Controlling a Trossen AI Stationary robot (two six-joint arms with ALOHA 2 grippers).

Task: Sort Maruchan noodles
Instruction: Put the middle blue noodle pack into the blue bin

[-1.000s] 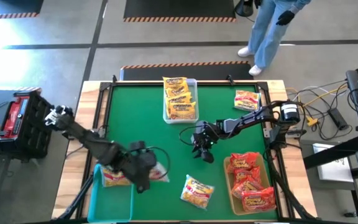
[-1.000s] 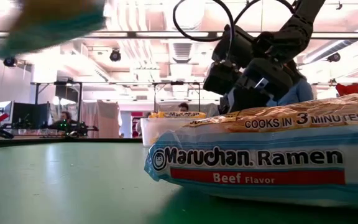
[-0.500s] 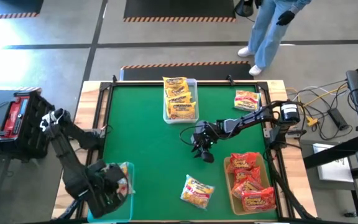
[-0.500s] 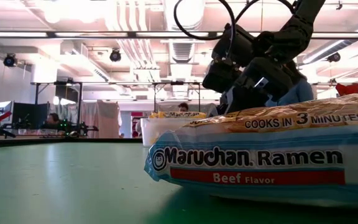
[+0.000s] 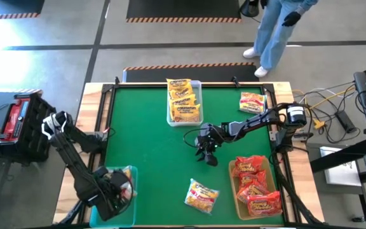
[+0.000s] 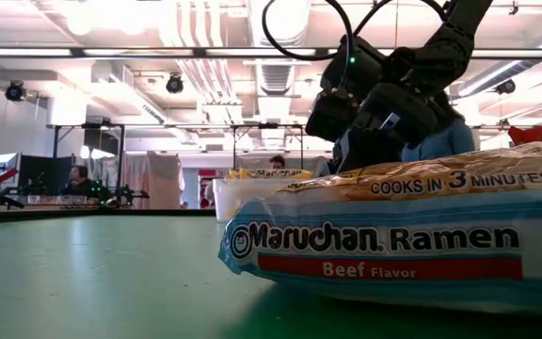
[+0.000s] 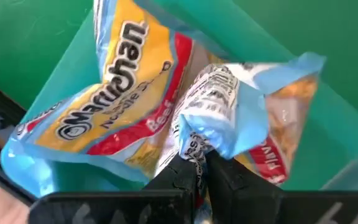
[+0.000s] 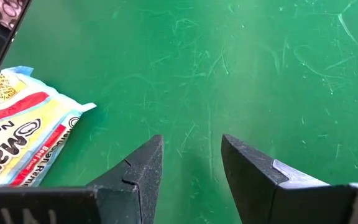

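**A:** Where do you find your left tool?

**B:** You find it over the teal bin at the counter's near left corner, clamped tight on the crimped end of a blue-edged beef packet. A 2nd beef packet lies in that bin beneath it.

**A:** And your right tool?

**B:** It hangs above bare green felt near the counter's middle, its jaws parted and gripping nothing. Another loose beef packet rests near the front edge.

**A:** Where are the other noodles?

**B:** Yellow packets fill the clear bin at the far edge. Red packets fill the orange bin at the right. 1 red-and-yellow packet lies alone by the far right corner.
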